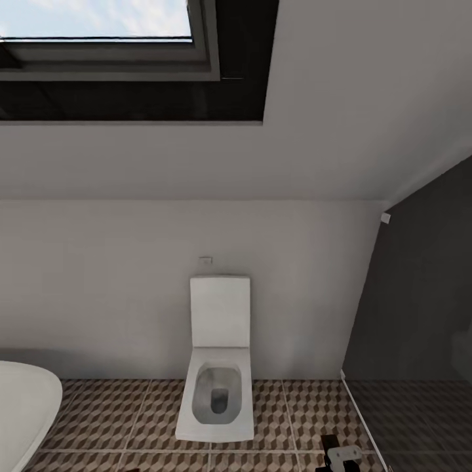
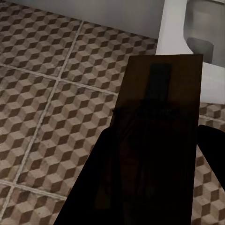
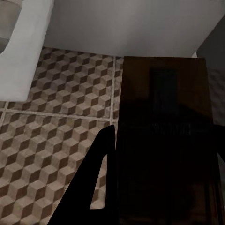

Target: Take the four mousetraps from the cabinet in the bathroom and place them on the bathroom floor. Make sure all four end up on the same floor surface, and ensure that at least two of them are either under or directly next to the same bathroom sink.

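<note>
Unmarked mousetrap (image 2: 159, 136) in left pincer (image 2: 154, 154), another (image 3: 164, 140) in right pincer (image 3: 161, 159)

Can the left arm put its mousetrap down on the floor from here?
Probably yes. The left gripper holds a mousetrap over bare patterned floor, with nothing beneath it; the toilet sits off to one side.

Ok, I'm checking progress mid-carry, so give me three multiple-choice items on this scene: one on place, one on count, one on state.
1. Left of the toilet, head view: A sink B tub C cabinet.
2. Traps carried: A one B two C four.
3. Left claw: A open B shut on a trap C touching floor.
1 B, white tub rim beside the toilet; 2 B, left trap and right trap, one per claw; 3 B, fingers flank the board.
</note>
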You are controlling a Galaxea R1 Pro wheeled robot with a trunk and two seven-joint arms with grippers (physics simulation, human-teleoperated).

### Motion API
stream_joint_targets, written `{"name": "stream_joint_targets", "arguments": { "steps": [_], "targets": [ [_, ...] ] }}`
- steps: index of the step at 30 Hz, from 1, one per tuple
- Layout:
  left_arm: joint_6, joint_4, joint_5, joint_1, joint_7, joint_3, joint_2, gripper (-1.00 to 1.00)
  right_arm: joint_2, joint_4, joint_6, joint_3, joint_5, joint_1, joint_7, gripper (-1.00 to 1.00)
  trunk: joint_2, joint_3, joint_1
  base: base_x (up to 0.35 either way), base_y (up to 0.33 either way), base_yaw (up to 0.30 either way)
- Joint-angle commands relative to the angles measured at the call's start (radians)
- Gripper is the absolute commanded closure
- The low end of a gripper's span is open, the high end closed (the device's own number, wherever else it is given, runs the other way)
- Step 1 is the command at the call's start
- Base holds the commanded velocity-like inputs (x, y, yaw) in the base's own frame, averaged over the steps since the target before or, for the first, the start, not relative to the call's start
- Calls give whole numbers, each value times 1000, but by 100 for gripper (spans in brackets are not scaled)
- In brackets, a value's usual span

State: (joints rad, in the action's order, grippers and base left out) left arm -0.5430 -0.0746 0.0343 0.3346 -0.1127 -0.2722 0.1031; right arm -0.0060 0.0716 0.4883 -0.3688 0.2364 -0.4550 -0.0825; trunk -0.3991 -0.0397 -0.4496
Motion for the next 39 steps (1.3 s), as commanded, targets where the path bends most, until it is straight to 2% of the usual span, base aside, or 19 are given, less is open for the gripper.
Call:
{"name": "stream_joint_targets", "arguments": {
  "steps": [1,5,7,9,11,12,13,17,19,21,25,28,39],
  "targets": [
    [-2,-4,4,2,-10,-7,3,100,0,4,5,-9,8,-1,2,100,-1,0,0,0,0,0],
    [9,18,5,5,-14,-4,27,100,0,3,5,-10,3,-1,3,100,-1,0,0,0,0,0],
    [64,72,5,7,-16,-2,47,100,0,0,4,-9,1,-1,2,100,-1,0,0,0,0,0],
    [118,110,5,8,-17,-2,56,100,0,-7,3,-9,1,-1,2,100,-1,0,0,0,0,0],
    [260,196,7,9,-17,-2,70,100,0,-31,1,-9,1,-1,2,100,-1,0,0,0,0,0],
    [296,219,7,9,-17,-1,72,100,-1,-39,0,-9,1,-1,1,100,-1,0,0,0,0,0],
    [363,267,7,9,-17,-1,74,100,-2,-56,-3,-9,2,-1,1,100,-1,0,0,0,0,0],
    [522,431,8,10,-19,-1,77,100,-18,-133,-16,-8,4,-1,-8,100,-1,0,0,0,0,0],
    [625,519,9,14,-20,-1,78,100,-34,-193,-84,-6,5,-3,-19,100,-1,0,0,0,0,0],
    [678,557,9,15,-21,-1,77,100,-41,-235,-154,-5,6,-6,-21,100,-1,0,0,0,0,0],
    [727,594,9,17,-21,-1,68,100,-54,-315,-261,-2,6,-9,-23,100,-1,0,0,0,0,0],
    [722,598,8,17,-21,0,64,100,-56,-325,-274,-1,6,-10,-22,100,-1,0,0,0,0,0],
    [581,607,1,17,-21,4,69,100,-57,-342,-263,-3,-2,-10,-15,100,-1,0,0,0,0,0]
  ]
}}
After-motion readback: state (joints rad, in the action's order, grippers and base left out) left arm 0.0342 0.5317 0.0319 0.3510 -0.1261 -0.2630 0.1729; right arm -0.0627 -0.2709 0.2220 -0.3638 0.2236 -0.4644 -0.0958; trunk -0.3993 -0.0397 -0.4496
